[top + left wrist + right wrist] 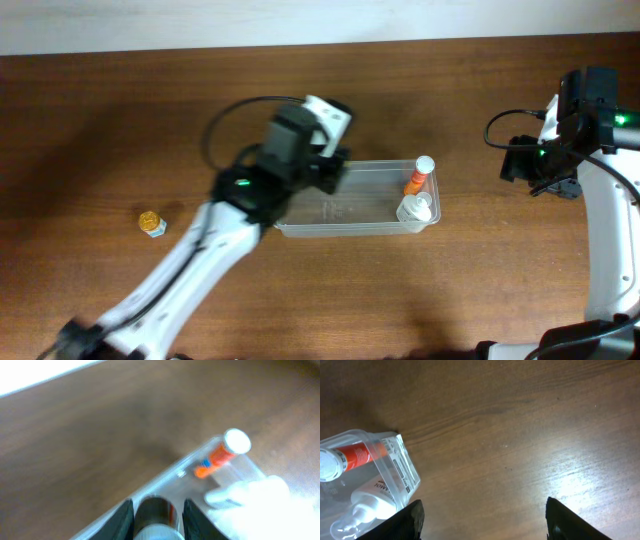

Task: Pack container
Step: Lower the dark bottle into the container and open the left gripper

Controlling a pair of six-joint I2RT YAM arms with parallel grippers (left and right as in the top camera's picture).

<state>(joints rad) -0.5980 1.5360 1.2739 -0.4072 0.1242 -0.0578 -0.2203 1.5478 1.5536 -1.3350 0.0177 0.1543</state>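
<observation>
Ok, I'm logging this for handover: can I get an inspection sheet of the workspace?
Surface: brown wooden table, no spills seen.
Job's things: clear container holds orange tube and white bottle at one end.
Clutter: small yellow item loose on the table.
Grippers: left gripper shut on dark bottle above container; right gripper open, empty.
Cables: black cable loops on both arms.
Surroundings: pale strip beyond the table's far edge.

Clear container [340, 229]; orange tube [413, 184] (white cap [425, 164]); dark bottle [155, 510].
</observation>
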